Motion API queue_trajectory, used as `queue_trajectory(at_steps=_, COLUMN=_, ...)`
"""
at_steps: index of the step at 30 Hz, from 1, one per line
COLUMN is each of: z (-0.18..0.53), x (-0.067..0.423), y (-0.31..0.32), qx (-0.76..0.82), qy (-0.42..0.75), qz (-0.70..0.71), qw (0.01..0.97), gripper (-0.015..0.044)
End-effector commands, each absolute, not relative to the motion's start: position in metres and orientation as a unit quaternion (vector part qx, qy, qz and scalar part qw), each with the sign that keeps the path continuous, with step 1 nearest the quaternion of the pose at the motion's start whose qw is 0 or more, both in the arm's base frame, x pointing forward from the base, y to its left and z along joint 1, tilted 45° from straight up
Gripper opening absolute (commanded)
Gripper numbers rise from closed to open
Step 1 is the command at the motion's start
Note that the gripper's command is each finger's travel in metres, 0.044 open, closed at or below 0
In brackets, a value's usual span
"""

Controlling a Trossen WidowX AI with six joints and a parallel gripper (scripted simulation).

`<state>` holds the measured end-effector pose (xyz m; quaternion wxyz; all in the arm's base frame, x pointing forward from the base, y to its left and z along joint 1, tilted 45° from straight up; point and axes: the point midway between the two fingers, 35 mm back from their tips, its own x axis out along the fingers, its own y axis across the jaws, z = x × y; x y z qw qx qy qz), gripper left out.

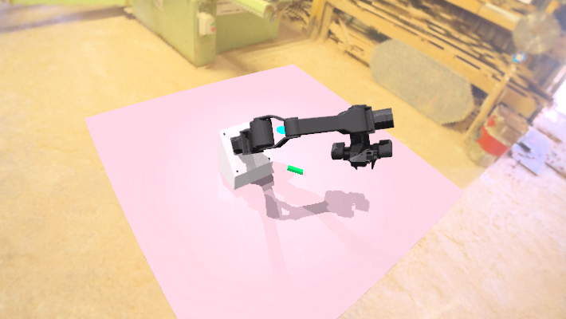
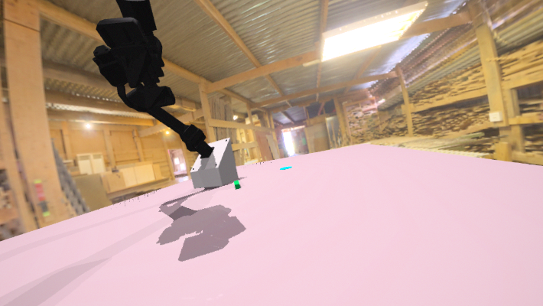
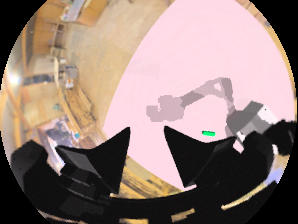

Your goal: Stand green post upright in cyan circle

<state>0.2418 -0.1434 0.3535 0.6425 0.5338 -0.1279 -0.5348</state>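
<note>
- Top view: no writing could be read. The gripper (image 1: pixel 363 164) hung above the mat (image 1: pixel 191 223), fingers partly apart, holding nothing. The post (image 1: pixel 295 170), a short bright-green bar, lay flat well to its left, near the base (image 1: pixel 243 169). The circle (image 1: pixel 281 129) showed beyond the arm.
- Exterior view: the post (image 2: pixel 237 185) lay just beside the base, the circle (image 2: pixel 285 168) apart from it.
- Wrist view: the post (image 3: pixel 209 133) lay right of the fingers, clear of them.

Green post (image 1: pixel 295 170) flat, apparently outside cyan circle (image 1: pixel 281 129)
</note>
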Motion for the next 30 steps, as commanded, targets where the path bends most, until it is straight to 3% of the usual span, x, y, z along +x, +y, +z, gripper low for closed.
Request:
queue_trajectory(at_steps=1, z=0.295, x=0.265, y=-0.126, qx=0.45, qy=0.003, qz=-0.562, qw=0.694, gripper=0.0233)
queue_trajectory(at_steps=8, z=0.201, x=0.273, y=-0.093, qx=0.282, qy=0.216, qz=-0.562, qw=0.747, gripper=0.0233)
queue_trajectory(at_steps=17, z=0.103, x=0.239, y=-0.06, qx=0.045, qy=0.452, qz=-0.499, qw=0.738, gripper=0.0233)
queue_trajectory(at_steps=30, z=0.096, x=0.236, y=-0.06, qx=0.032, qy=0.464, qz=-0.493, qw=0.735, gripper=0.0233)
